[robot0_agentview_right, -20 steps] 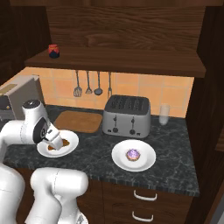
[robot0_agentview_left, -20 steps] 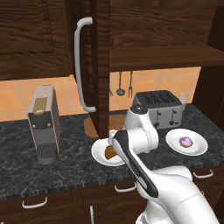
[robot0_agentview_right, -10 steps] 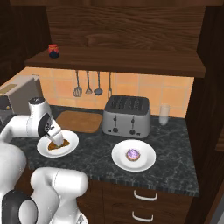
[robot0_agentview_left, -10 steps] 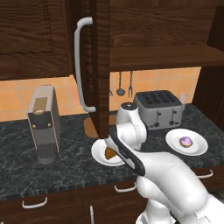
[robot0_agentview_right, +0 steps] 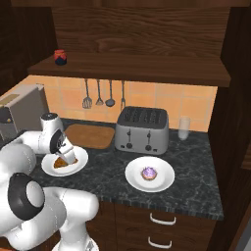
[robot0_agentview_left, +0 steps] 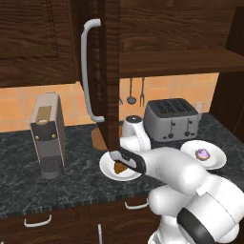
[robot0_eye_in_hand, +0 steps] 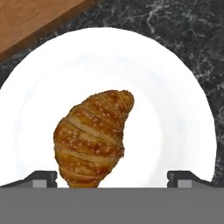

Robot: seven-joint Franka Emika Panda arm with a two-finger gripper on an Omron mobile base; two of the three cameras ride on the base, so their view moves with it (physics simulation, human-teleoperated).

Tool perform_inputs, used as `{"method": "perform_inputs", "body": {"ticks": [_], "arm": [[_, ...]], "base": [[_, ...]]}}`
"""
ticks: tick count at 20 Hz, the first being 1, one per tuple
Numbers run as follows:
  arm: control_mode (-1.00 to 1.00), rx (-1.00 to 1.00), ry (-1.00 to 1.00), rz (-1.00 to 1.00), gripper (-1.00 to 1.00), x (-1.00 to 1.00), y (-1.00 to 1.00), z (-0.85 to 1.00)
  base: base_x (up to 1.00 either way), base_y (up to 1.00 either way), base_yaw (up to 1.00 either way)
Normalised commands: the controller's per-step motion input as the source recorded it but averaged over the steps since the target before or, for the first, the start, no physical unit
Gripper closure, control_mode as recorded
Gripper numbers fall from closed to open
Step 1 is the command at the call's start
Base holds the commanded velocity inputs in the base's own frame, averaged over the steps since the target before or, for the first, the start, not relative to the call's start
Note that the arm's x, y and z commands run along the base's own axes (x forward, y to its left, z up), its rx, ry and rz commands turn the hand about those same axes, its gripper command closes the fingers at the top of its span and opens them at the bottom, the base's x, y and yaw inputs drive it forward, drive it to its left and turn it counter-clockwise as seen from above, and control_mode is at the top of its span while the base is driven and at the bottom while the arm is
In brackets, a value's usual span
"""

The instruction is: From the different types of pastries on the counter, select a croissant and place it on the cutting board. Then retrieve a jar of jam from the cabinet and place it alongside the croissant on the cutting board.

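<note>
The golden-brown croissant (robot0_eye_in_hand: 94, 135) lies on a round white plate (robot0_eye_in_hand: 175, 87) on the counter (robot0_agentview_left: 71, 183). My gripper (robot0_eye_in_hand: 113, 178) hangs open just above it, one fingertip on each side of the pastry's near end, and grips nothing. From the base views the gripper (robot0_agentview_left: 116, 159) (robot0_agentview_right: 66, 156) points down over the croissant (robot0_agentview_left: 119, 168) (robot0_agentview_right: 60, 162). Just behind that plate lies the tan cutting board (robot0_agentview_right: 90, 136) (robot0_eye_in_hand: 35, 17). The red-topped jar of jam (robot0_agentview_right: 60, 57) stands on the open cabinet's shelf (robot0_agentview_right: 137, 66). A purple cupcake (robot0_agentview_right: 149, 173) sits on a second plate (robot0_agentview_right: 166, 181).
The open cabinet door (robot0_agentview_left: 112, 71) with its pale handle (robot0_agentview_left: 86, 71) hangs over the board's left part. A toaster (robot0_agentview_right: 142, 130) and a glass (robot0_agentview_right: 184, 127) stand at the back right. A coffee machine (robot0_agentview_left: 47, 136) stands at the left. Utensils (robot0_agentview_right: 98, 93) hang on the wall.
The arm has folded forward and the open gripper has come down closer over the croissant on its plate. The croissant, jar and cupcake have not moved.
</note>
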Motion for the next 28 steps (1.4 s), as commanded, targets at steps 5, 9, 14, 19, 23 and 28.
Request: {"method": "perform_inputs", "body": {"ticks": [5, 9, 14, 19, 23, 28], "arm": [[-1.00, 0.00, 0.01, 0.00, -1.00, 0.22, 0.04, -0.23], [-1.00, 0.00, 0.04, -0.02, -1.00, 0.12, 0.14, -0.23], [-1.00, 0.00, 0.00, -0.03, -1.00, 0.20, 0.06, -0.14], [-1.00, 0.00, 0.00, -0.03, -1.00, 0.10, 0.00, -0.21], [-1.00, 0.00, 0.02, -0.02, 1.00, 0.00, 0.01, -0.39], [-1.00, 0.03, 0.00, -0.03, 1.00, 0.02, -0.02, 0.08]], "base": [[0.00, 0.00, 0.00], [0.00, 0.00, 0.00], [0.00, 0.00, 0.00], [0.00, 0.00, 0.00], [0.00, 0.00, 0.00], [0.00, 0.00, 0.00]]}}
